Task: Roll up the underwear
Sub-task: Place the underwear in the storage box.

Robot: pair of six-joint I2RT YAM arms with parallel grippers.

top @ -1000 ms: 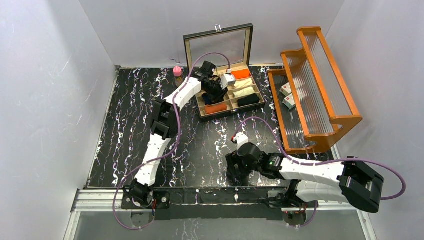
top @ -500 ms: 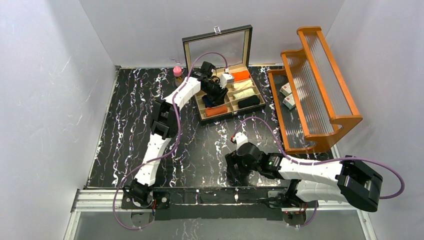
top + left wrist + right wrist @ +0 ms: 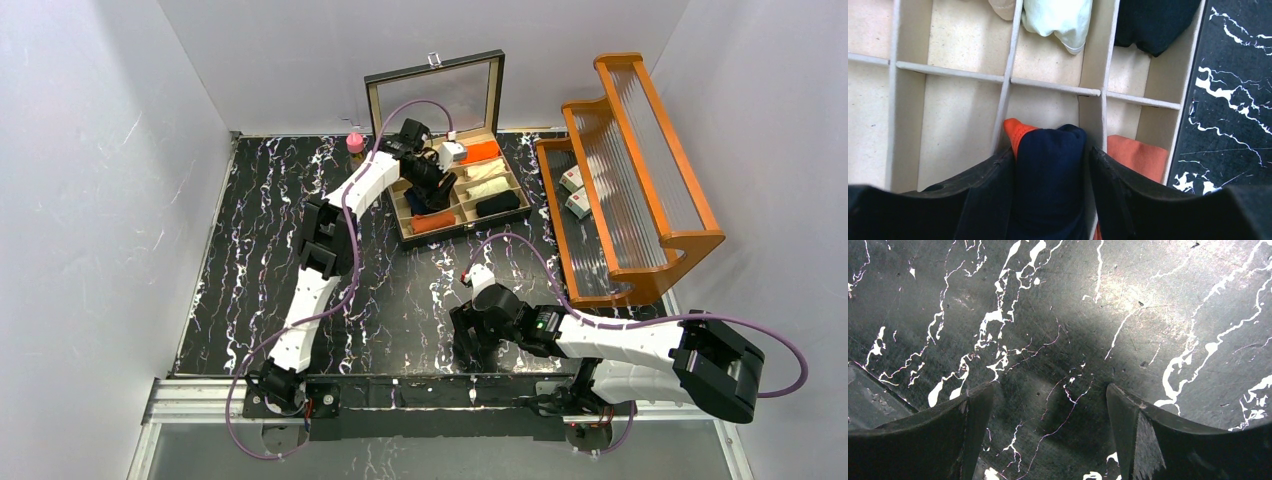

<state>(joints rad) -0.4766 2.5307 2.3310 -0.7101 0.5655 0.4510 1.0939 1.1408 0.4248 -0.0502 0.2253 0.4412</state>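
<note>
My left gripper (image 3: 1049, 156) is reaching down into the box (image 3: 1058, 88), and its two fingers are standing one on each side of the navy underwear (image 3: 1050, 187). I am not squeezing it; my fingers are opening. The navy roll is lying in its own little space, right between my fingers. Its long side is pointing the same way as my fingers, with the bright orange edge at the far end. The rust-orange underwear (image 3: 1138, 157) is lying in the next space, just past one finger. My right gripper (image 3: 1048, 395) is hanging wide apart over the bare table (image 3: 1148, 315), holding nothing, well apart from the box. So I think my left arm is the one for this job.
</note>
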